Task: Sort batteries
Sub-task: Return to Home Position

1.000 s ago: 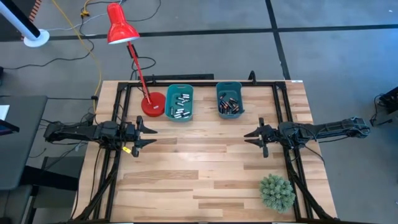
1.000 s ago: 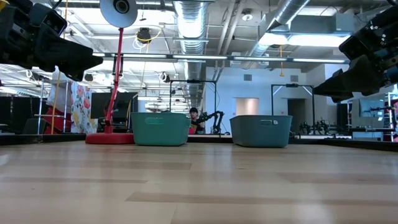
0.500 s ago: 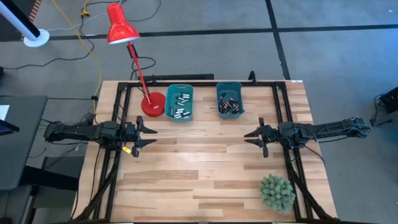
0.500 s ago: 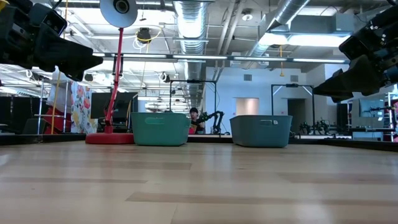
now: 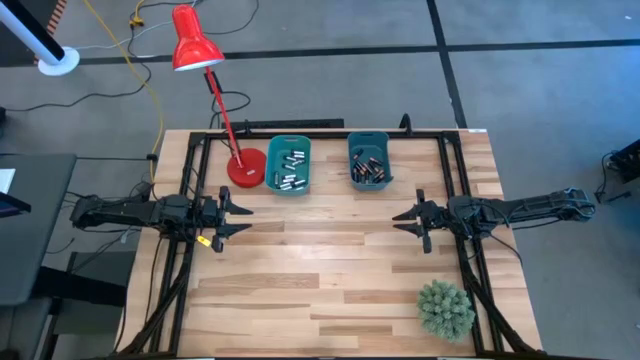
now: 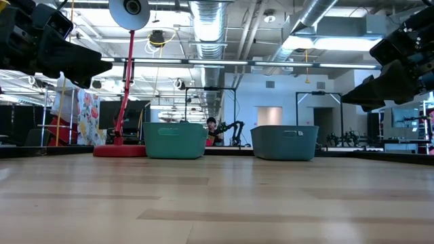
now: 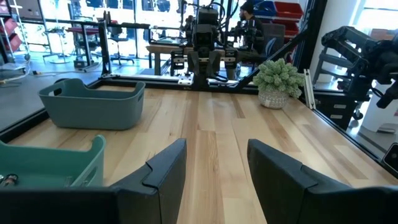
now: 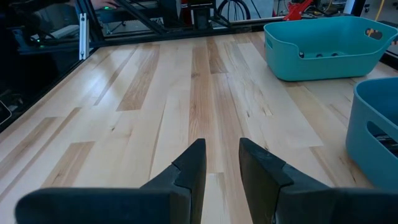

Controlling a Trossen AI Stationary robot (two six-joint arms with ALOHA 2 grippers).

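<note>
Wood planks, pale, lie bare across the near half of the tabletop (image 5: 320, 280); only a small green plant (image 5: 445, 309) sits there, at the near corner on the right arm's side. Mid-depth: the left claw (image 5: 240, 219) is over its own side of the tabletop, fingers apart, nothing between them. The right claw (image 5: 398, 220) faces it from the other side, well apart from it, fingers also apart with a narrower gap, and empty. The low view shows both raised above the planks and clear of the bins. Far edge: a teal bin (image 5: 289, 139) stands just beside the base of a red lamp (image 5: 245, 168) and holds the silvery batteries (image 5: 290, 172) in a loose scatter. A bluer bin (image 5: 368, 135) stands near it but apart, holding the dark batteries (image 5: 368, 171) heaped together. No loose cell is seen on the planks in any view. Judgement: sorting looks finished, arms parked. Handling note: the cells are judged light, rigid, smooth-skinned and round, so they will roll and slip. Take one across the barrel at mid-length, fingers square to its axis, not by the ends. Piled cells lean on one another, so a top, isolated one is the easier pick. Beyond the tabletop is a workshop room, with a person (image 6: 212, 125) far off between the bins in the low view.
</note>
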